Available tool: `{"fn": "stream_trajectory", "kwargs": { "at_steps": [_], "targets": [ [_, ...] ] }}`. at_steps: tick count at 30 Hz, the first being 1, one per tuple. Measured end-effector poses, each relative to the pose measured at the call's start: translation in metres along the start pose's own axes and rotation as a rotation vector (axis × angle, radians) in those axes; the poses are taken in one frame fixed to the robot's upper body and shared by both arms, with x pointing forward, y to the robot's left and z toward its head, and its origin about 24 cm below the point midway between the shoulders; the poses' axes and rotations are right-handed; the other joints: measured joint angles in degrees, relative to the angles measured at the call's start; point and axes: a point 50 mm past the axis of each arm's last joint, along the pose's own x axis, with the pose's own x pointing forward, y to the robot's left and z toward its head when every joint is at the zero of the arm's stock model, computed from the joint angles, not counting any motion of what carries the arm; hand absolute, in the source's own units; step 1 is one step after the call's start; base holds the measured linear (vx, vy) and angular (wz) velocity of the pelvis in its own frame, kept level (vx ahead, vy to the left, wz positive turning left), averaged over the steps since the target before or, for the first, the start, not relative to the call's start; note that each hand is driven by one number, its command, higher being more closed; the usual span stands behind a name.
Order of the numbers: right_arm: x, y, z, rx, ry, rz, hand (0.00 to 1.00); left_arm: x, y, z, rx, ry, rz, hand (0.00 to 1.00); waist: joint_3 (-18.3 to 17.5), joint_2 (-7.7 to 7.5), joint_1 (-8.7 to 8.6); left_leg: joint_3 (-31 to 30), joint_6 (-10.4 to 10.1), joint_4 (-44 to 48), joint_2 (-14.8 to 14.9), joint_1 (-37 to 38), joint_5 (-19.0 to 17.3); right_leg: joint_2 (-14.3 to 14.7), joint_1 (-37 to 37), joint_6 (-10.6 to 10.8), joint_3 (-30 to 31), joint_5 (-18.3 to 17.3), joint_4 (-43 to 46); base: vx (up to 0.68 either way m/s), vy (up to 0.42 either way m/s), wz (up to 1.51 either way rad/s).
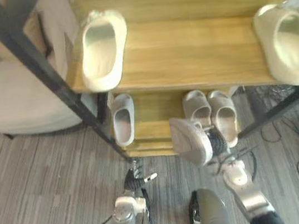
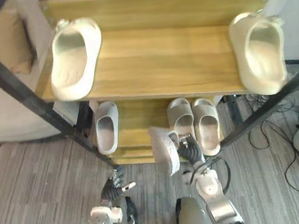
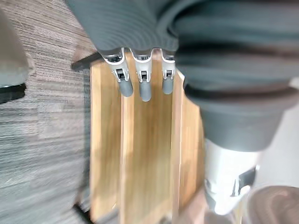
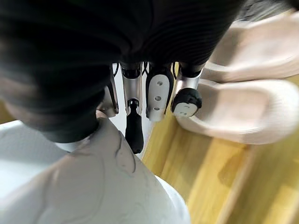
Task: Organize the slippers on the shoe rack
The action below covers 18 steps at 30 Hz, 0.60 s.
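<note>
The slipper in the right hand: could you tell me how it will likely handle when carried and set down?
The slipper looks thick and moulded, keeping its shape on edge in the right hand, so probably stiffish and light. Its smooth sole could slip between the fingers. Set flat on the shelf, it should not roll.

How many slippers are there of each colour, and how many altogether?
Cream slippers: 2, left and right on the top shelf.
Beige slippers: 2, a pair on the lower shelf.
White slippers: 2, one on the lower shelf, the other white slipper gripped by the right hand.
Total: 6.
</note>
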Motion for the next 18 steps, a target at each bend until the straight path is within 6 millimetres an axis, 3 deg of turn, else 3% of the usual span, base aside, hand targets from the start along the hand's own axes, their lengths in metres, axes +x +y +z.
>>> {"fn": "stream_trajectory", "kwargs": {
  "at_steps": [5, 12, 18],
  "targets": [
    [0.039, -0.006, 0.035, -0.063, -0.155, -0.037, 1.0, 0.014, 0.007, 0.024, -0.006, -0.082, 0.032, 0.0, 3.8, 0.03, 0.81, -1.8, 0.7, 8.1, -1.0, -8.6, -1.7, -2.1, -7.0, -0.4, -0.9, -3.9, 9.4, -0.08, 0.007, 0.26],
    [0.062, -0.012, 0.065, -0.158, -0.272, -0.09, 1.0, 0.014, 0.011, 0.037, -0.064, -0.141, 0.087, 0.0, 5.6, 0.45, 2.9, -3.5, 0.4, 14.3, -1.6, -19.3, -1.5, -3.8, -16.8, -1.7, -1.4, -5.8, 17.7, -0.06, 0.022, 0.11],
    [0.072, -0.025, 0.094, -0.288, -0.395, -0.148, 1.0, 0.015, 0.01, 0.05, -0.101, -0.202, 0.103, 0.0, 6.1, 0.81, 3.93, -4.2, -0.1, 15.0, -2.2, -23.7, -0.2, -4.5, -20.2, -2.0, -2.5, -6.2, 19.4, 0.0, 0.006, 0.13]
  ]
}}
